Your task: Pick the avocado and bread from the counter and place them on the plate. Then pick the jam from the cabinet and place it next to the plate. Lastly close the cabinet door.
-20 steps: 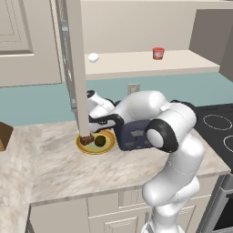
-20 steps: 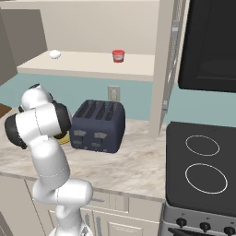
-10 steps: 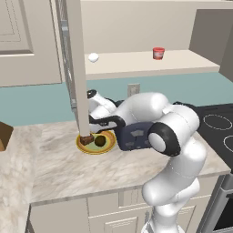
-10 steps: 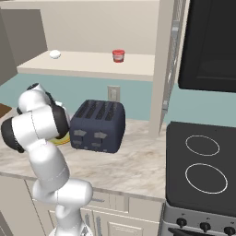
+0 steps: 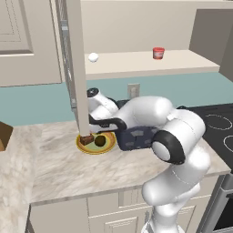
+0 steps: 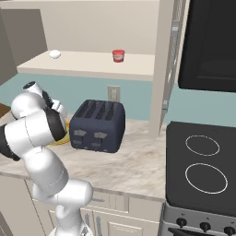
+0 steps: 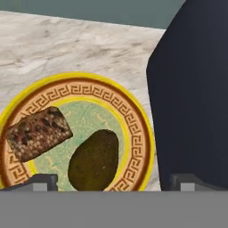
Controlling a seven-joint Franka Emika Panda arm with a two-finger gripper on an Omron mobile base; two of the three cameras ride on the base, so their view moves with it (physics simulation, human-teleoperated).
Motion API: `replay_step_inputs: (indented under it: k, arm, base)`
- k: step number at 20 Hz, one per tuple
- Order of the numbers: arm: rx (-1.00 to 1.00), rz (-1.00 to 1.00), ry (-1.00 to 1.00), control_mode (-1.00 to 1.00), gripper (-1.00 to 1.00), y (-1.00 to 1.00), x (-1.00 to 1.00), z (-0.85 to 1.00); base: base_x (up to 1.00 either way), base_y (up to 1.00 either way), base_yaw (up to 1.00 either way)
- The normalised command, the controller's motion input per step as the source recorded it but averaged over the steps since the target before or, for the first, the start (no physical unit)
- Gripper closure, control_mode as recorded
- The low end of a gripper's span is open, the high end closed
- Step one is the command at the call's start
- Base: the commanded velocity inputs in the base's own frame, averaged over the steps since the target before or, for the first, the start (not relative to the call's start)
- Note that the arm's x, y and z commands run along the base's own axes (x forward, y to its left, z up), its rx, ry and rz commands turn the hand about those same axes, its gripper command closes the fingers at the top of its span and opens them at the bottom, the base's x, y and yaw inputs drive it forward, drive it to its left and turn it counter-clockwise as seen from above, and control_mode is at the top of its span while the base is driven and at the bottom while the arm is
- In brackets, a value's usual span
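Right below the hand [image 7: 113,182], its fingers spread wide and holding nothing, sits the plate [image 7: 133,120] on the worktop [image 5: 59,159]. On it lie the avocado [image 7: 94,161] and, touching the rim, the bread [image 7: 38,132] (both also visible from the left base). A dark blue toaster [image 6: 97,125] stands just beside. Farther back, the jam [image 5: 158,53] stands on the cabinet [image 5: 76,68] shelf.
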Motion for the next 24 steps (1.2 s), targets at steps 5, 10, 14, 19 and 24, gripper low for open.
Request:
replay_step_inputs:
  k: [5, 10, 14, 19, 24]
  arm:
    - [0.11, 0.00, -0.01, -1.00, -1.00, -0.22, -0.47, 0.42]
    - [0.11, 0.02, -0.05, -1.00, -1.00, -0.20, -0.44, 0.49]
    - [0.06, 0.04, -0.11, -1.00, -1.00, -0.14, -0.64, 0.61]
    - [0.01, 0.03, -0.09, -1.00, -1.00, -0.20, -0.70, 0.60]
    - [0.00, 0.00, -0.09, -1.00, -1.00, -0.29, -0.66, 0.65]
  base:
    - [0.00, 0.00, 0.00]
    - [0.00, 0.00, 0.00]
    - [0.00, 0.00, 0.00]
    - [0.00, 0.00, 0.00]
    - [0.00, 0.00, 0.00]
